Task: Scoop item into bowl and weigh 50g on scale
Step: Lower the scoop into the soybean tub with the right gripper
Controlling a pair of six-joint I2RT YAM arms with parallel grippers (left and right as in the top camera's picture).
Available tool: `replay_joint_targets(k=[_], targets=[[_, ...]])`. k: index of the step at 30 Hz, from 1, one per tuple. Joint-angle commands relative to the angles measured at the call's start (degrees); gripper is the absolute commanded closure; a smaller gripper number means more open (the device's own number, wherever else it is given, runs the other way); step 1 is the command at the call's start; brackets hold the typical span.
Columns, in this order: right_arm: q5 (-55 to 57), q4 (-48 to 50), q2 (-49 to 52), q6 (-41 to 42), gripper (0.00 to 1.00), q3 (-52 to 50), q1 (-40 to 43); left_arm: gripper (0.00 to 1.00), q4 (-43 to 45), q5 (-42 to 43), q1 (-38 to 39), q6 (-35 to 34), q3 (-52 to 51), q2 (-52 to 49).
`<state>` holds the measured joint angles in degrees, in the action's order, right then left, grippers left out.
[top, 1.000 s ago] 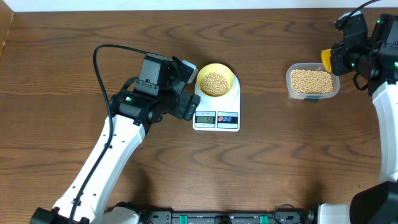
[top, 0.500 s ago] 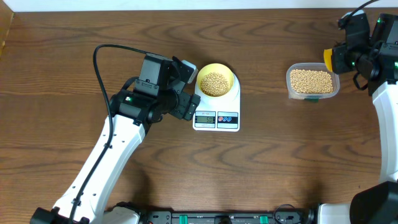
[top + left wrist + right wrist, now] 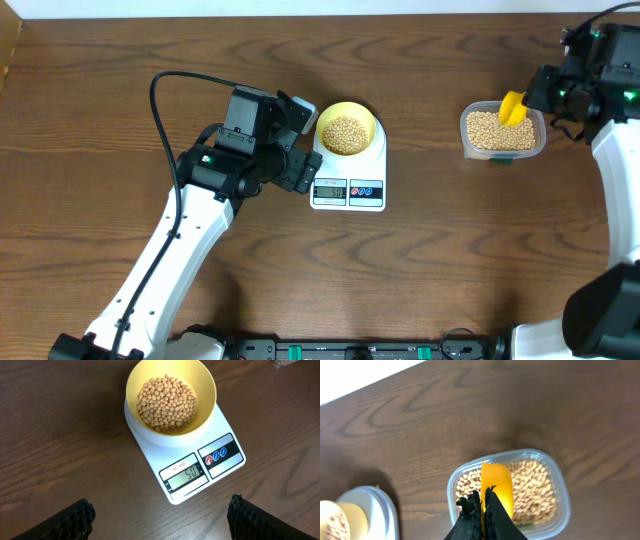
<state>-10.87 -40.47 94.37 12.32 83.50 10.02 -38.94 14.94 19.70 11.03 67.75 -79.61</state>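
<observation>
The right end effector (image 3: 482,505) is clamped on a yellow scoop (image 3: 496,485), holding it over the clear tub (image 3: 562,505), probably to put it back. The left end effector (image 3: 161,510), spread wide and empty, sits beside the scale (image 3: 225,460), its camera facing the display (image 3: 187,476), which seems to read 50. The beans (image 3: 166,404) lie in the yellow bowl (image 3: 205,390) on the scale, on the bench (image 3: 60,435).

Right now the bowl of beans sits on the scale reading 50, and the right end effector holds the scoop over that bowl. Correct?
No: the scoop is over the clear tub, not the bowl, as the overhead view shows. The rest stands.
</observation>
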Motion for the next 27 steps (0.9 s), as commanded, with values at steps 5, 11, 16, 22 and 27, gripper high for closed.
replay_joint_targets(k=[5, 11, 16, 22, 27], targets=[[5.07, -1.66, 1.2, 17.09, 0.99, 0.02, -0.9, 0.13, 0.04, 0.48, -0.2, 0.96, -0.15, 0.11], [13.29, -2.49, 1.22, 24.02, 0.99, -0.02, -2.91, 0.13, 0.04, 0.48, -0.2, 0.96, -0.15, 0.11], [18.88, -2.56, 1.25, 32.41, 0.99, -0.09, -4.7, 0.13, 0.04, 0.48, -0.2, 0.96, -0.15, 0.11], [23.34, -2.56, 1.25, 39.74, 0.99, -0.92, -6.32, 0.13, 0.04, 0.48, -0.2, 0.96, -0.15, 0.11], [25.38, -2.08, 1.25, 46.95, 0.99, -3.32, -6.97, 0.13, 0.04, 0.48, -0.2, 0.96, -0.15, 0.11]])
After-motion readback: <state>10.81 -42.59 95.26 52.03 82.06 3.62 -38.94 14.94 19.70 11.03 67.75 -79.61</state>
